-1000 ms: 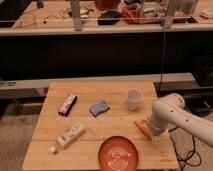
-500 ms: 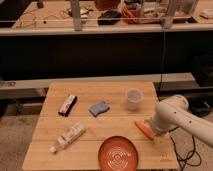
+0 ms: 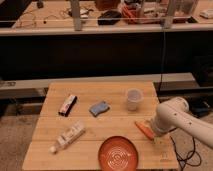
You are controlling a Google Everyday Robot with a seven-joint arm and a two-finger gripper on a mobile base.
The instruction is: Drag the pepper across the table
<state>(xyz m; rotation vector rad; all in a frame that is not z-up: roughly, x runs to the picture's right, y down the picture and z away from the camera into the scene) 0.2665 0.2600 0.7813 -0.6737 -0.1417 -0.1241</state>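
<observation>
We see the pepper [image 3: 143, 129] just left of the gripper [image 3: 153, 134], lower right, jaws wide, nothing held. The table [image 3: 105, 92] has its right edge near, bare wood leftward.

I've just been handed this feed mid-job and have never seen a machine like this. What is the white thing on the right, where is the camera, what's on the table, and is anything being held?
The white thing is the robot's single arm, reaching in from the right. Its gripper, a two-finger claw, is down near the table's right edge, right beside the pepper. Its jaws are open and nothing looks held. There is only one camera, looking down at the table from the near side. Where it is mounted I cannot tell. Also on the table are a pale cup, a blue pad, a dark packet, a white bottle lying down, and a round orange-red plate.
</observation>
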